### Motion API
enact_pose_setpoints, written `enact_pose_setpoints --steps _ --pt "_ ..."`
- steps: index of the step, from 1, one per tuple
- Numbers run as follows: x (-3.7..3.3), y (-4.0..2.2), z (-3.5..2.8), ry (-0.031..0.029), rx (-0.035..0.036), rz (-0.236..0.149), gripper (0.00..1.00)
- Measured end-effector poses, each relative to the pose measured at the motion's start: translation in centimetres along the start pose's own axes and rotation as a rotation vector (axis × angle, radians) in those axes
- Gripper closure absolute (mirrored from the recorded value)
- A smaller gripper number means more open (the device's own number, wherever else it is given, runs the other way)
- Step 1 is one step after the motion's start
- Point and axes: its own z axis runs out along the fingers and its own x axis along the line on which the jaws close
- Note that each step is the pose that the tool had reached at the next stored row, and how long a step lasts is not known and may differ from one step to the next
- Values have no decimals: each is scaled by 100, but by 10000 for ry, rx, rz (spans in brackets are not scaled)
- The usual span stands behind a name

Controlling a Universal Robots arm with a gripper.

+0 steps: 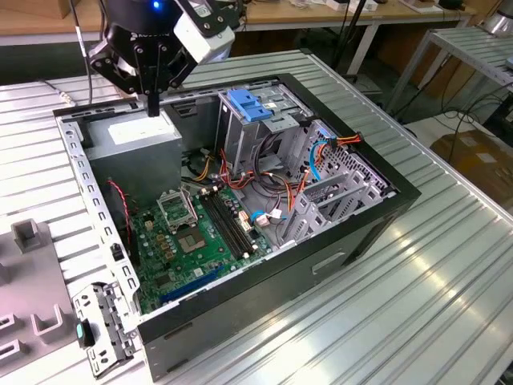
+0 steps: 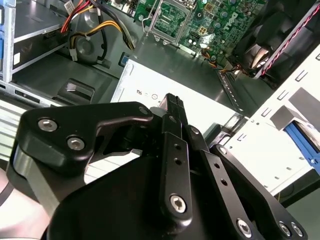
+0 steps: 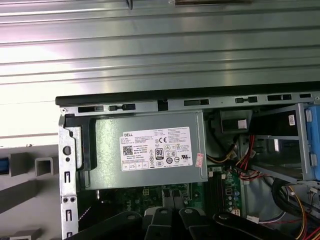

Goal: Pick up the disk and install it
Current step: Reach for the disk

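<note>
- Exterior view: gripper (image 1: 152, 106) hangs over the power supply (image 1: 132, 135) in a corner of the open PC case (image 1: 264, 281).
- Fingers pressed together, nothing pinched; second wrist view agrees, fingertips (image 2: 172, 102) meet above the power supply.
- Disk (image 2: 301, 142): blue carrier edge lies outside the case wall, near the grey fixture blocks (image 3: 44, 166), well apart from the gripper.
- Can't tell more of the disk; it's cut off at frame edge.
</note>
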Motion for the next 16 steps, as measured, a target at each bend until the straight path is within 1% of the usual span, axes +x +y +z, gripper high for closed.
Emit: enact_pose_setpoints --steps 16 --pt "88 -7 -3 1 1 0 89"
